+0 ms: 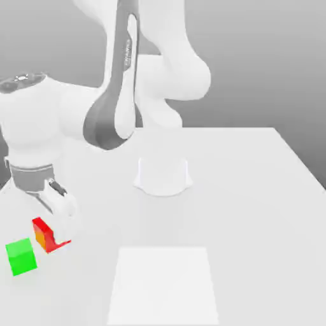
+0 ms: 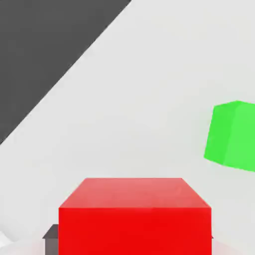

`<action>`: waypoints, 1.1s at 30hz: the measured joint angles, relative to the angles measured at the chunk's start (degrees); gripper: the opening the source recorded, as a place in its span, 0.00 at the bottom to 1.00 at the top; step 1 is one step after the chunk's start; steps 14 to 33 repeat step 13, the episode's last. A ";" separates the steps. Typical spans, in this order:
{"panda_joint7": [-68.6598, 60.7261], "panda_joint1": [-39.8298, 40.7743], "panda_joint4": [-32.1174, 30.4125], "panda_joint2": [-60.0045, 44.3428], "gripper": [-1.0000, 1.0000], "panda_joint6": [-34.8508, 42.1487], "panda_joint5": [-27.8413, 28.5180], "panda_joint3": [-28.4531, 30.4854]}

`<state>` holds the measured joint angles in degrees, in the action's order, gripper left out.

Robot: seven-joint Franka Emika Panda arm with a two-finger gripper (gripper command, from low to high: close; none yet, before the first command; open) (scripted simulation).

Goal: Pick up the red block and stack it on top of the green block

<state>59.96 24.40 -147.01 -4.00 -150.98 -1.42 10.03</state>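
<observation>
Pale grey fades to a darker tone behind a broad white tabletop [image 1: 242, 210], whose far edge runs straight across the exterior view. Near the middle of that view, the arm's pale base [image 1: 163, 175] stands on the surface, and the white and dark-grey arm [image 1: 111, 114] reaches over to the exterior view's left. The gripper [image 1: 56, 233] points down there, closed on the red block [image 1: 44, 237], with a finger against each of two opposite sides. Part of the block is hidden behind the gripper in the exterior view, and one of its faces looks orange; whether its underside touches the table, I cannot tell. Near it, farther to the exterior view's left and a little closer to the camera, the green block [image 1: 21, 257] sits turned at an angle, apart from the red block with a narrow strip of white between them. It is the nearest thing to the held block. A lighter, flat four-sided patch [image 1: 163, 286] lies in front of the base, well apart from both blocks. In the hand view, the table's edge cuts diagonally beside a dark grey area [image 2: 45, 50].
</observation>
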 joint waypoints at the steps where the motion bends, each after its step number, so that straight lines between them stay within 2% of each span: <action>1: -1.09 1.51 0.49 -0.11 0.00 0.40 -0.07 0.48; 4: -4.43 5.03 1.87 -0.94 0.00 0.98 -0.73 1.98; 9: -8.16 6.76 2.65 -9.52 0.00 -6.65 -4.86 0.03; 10: -8.51 7.03 2.70 -10.59 1.00 -7.63 -5.34 -0.31; 33: -8.51 7.03 2.70 -10.59 1.00 -7.63 -5.34 -0.31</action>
